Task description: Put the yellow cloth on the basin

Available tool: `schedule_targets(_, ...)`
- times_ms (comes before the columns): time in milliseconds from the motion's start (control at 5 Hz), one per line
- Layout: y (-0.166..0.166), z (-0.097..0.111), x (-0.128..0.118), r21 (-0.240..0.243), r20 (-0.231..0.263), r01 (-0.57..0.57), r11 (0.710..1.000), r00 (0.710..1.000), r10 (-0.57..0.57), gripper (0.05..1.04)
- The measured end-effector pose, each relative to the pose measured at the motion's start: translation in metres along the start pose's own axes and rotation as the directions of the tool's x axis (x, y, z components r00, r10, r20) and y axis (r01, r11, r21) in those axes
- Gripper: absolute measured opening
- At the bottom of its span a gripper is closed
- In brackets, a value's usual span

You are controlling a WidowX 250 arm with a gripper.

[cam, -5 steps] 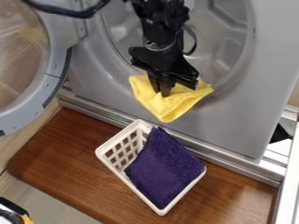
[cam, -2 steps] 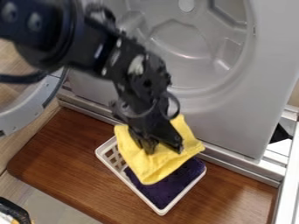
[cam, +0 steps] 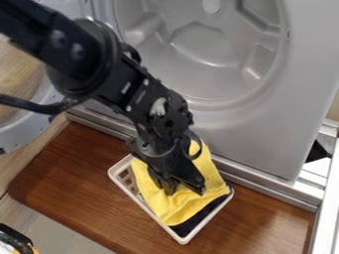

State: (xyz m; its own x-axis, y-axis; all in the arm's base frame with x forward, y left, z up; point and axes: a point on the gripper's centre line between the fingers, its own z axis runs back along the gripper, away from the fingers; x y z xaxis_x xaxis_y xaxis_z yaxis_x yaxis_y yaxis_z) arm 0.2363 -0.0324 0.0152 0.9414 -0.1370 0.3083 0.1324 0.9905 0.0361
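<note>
Cloth (cam: 173,211), yellow, pinched in fingers (cam: 170,186), draped over basin (cam: 183,240).

**Arm and Cloth Are Hiding Much of the Basin**

The top-left edges are cutting off the arm (cam: 83,54), and the left edge is cropping its cable (cam: 27,102) and the round door (cam: 27,130). The arm is covering part of the door. The gripper (cam: 179,186) is blocking the middle of the yellow cloth (cam: 175,208), which is concealing most of 1 dark purple cloth (cam: 192,225) and part of the basin's (cam: 183,240) inside. The picture's bottom is cropping the counter (cam: 73,173) and 1 unidentifiable black item (cam: 13,238).
</note>
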Motion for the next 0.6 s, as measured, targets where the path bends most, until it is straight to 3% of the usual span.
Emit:
schedule_targets(400,0.004,-0.033,0.003,0.0,-0.055,-0.006,1.0,0.998,0.006,0.07)
schedule_targets(600,0.005,-0.042,0.001,0.0,-0.072,-0.022,1.0,0.997,0.022,0.216)
